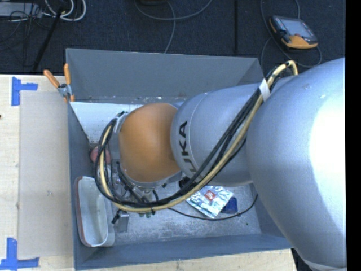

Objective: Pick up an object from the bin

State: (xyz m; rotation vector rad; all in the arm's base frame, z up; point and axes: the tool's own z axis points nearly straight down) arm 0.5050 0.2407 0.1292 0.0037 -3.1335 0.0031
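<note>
1. My gripper (120, 217) is low in the near-left part of the bin (163, 75), just above the grey floor. Only a dark bit of it shows under my wrist, so I cannot tell whether it is spread or closed, or whether it has anything.
2. The nearest thing is a white oblong tray (90, 222) with a reddish rim. It lies along the left wall, reaching into the near-left corner, and its right edge is just beside my gripper. I cannot tell if they touch.
3. Above the gripper sits my round orange cover (148, 143), over the middle-left of the bin. Black and yellow cables (225, 145) loop under it and run back along my arm (304, 162) to the right.
4. A pink thing (95, 153) peeks out left of the cover, near the left wall. It is too hidden to name.
5. Well to the right, on the floor under my arm, lies a crumpled blue-and-white packet (210, 200) with a red mark, and a small blue piece (232, 205) touches its right side.
</note>
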